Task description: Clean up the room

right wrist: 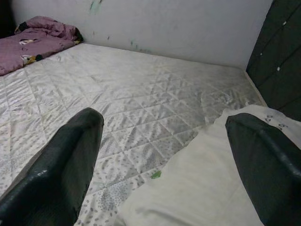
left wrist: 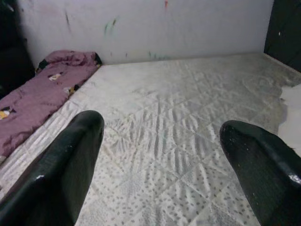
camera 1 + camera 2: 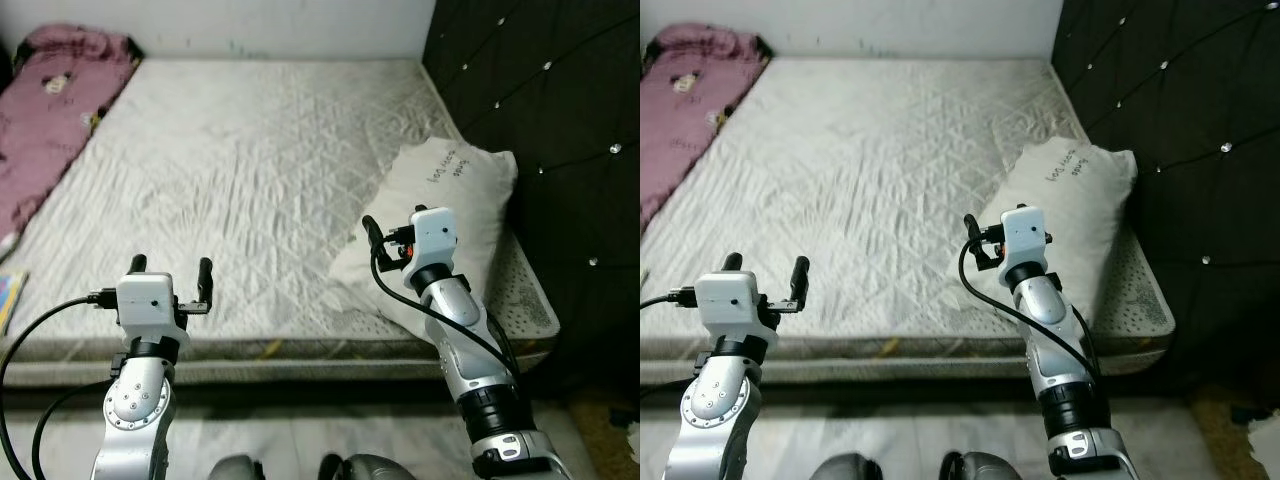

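A white pillow [image 3: 455,195] with dark writing lies at the right end of the bed, against the black headboard. A crumpled purple blanket [image 3: 45,110] lies along the far left side of the grey quilted mattress [image 3: 250,170]. My right gripper [image 3: 393,228] is open just over the pillow's near left edge, with nothing between its fingers; in the right wrist view the pillow [image 1: 202,188] lies under the gripper [image 1: 164,120]. My left gripper [image 3: 171,265] is open and empty above the mattress's near edge, pointing across the bed toward the far wall.
A black tufted headboard [image 3: 560,120] runs along the bed's right side. A white wall [image 2: 155,23] bounds the far side. A coloured flat object [image 3: 8,295] sticks out at the left edge, on the bed. A small green scrap [image 1: 156,174] lies on the mattress by the pillow.
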{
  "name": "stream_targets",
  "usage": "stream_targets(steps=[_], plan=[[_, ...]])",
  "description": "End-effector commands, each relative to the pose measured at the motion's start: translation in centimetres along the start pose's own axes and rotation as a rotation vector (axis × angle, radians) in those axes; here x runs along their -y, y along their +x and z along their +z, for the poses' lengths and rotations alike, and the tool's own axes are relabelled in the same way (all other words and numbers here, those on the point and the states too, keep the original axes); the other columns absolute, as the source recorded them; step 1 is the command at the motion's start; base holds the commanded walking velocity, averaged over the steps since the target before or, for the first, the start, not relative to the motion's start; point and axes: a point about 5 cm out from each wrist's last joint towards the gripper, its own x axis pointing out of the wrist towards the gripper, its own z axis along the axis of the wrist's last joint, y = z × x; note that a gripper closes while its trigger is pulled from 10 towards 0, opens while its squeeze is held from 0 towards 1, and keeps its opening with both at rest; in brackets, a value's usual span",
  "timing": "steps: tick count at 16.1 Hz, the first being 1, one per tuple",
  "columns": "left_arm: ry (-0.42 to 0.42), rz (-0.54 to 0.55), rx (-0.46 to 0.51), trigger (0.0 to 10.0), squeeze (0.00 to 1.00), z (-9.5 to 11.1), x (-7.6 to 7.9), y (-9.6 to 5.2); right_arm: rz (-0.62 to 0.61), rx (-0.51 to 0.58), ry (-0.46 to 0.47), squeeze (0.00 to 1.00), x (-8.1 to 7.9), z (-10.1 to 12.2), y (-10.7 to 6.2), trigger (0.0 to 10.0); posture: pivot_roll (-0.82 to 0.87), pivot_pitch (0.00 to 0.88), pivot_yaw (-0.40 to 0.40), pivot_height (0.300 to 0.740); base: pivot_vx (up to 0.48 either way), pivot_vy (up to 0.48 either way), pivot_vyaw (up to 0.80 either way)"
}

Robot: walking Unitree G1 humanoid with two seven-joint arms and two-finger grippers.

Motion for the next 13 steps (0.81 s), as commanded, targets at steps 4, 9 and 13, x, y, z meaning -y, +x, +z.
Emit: stream_targets(steps=[4, 9, 13], plan=[[-0.010, -0.010, 0.010, 10.0, 0.00, 0.23, 0.03, 0.15, 0.009, 0.005, 0.003, 0.00, -0.22, -0.04, -0.07, 10.0, -0.06, 0.052, -0.015, 0.740, 0.000, 0.000, 0.00], [-0.018, 0.011, 0.013, 10.0, 0.00, 0.16, 0.01, -0.24, 0.035, 0.009, 0.007, 0.00, -0.86, -0.01, 0.28, 10.0, -0.05, 0.041, -0.028, 0.740, 0.000, 0.000, 0.00], [-0.024, 0.024, -0.011, 10.0, 0.00, -0.41, 0.49, -0.23, 0.023, 0.005, 0.011, 0.00, -0.92, -0.48, 0.03, 10.0, -0.05, 0.027, -0.021, 0.740, 0.000, 0.000, 0.00]])
